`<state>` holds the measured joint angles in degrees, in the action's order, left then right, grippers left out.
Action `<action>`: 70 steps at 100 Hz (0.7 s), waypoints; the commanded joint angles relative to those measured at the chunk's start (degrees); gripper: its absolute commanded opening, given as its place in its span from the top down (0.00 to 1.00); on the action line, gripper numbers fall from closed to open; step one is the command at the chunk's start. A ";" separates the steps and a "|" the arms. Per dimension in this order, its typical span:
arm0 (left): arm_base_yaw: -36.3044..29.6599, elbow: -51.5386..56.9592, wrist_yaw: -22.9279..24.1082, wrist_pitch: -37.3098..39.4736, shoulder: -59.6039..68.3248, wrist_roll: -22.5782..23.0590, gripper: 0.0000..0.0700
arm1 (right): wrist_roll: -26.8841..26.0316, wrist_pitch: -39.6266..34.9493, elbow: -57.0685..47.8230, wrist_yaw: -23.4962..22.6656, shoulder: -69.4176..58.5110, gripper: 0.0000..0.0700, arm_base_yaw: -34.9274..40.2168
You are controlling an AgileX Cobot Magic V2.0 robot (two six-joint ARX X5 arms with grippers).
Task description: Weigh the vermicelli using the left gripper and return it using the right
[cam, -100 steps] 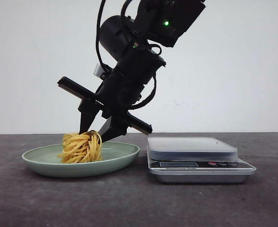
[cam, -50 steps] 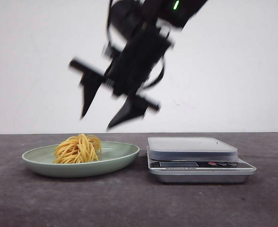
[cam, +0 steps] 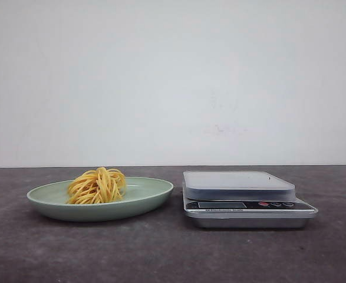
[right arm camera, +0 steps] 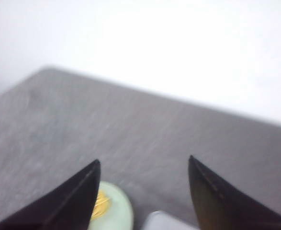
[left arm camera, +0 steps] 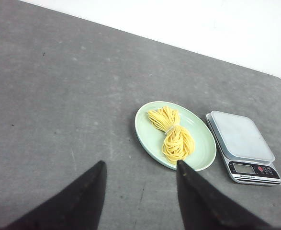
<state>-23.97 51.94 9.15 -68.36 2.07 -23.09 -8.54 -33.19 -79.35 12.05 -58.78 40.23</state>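
The yellow vermicelli nest (cam: 97, 185) lies on the pale green plate (cam: 152, 193) at the left of the table. It also shows in the left wrist view (left arm camera: 173, 134) on the plate (left arm camera: 150, 135), and as a sliver in the right wrist view (right arm camera: 101, 203). Neither arm is in the front view. My left gripper (left arm camera: 139, 165) is open and empty, high above the table, well back from the plate. My right gripper (right arm camera: 143, 162) is open and empty, raised high over the plate (right arm camera: 118, 213) and scale.
A silver digital kitchen scale (cam: 243, 194) with a bare platform stands just right of the plate; it also shows in the left wrist view (left arm camera: 243, 143). The dark grey tabletop (cam: 173, 253) ends at a white wall behind.
The right arm has let go of the vermicelli on the plate, opened, and lifted up out of the front view. The vermicelli has settled on the plate.
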 commanded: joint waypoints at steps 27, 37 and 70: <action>-0.11 0.44 0.50 0.90 0.04 1.22 0.61 | 1.38 -21.99 -0.59 12.46 24.96 0.36 1.03; -0.11 0.42 0.94 1.60 0.04 1.22 0.61 | -0.15 -26.32 1.11 13.11 30.62 0.35 0.83; -0.11 0.13 1.09 5.25 0.04 1.25 0.61 | -3.93 -22.53 19.26 9.75 47.01 0.33 -3.61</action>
<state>-23.97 51.90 10.15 -63.99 2.07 -22.44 -10.98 -58.19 -62.70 23.31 -13.80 37.01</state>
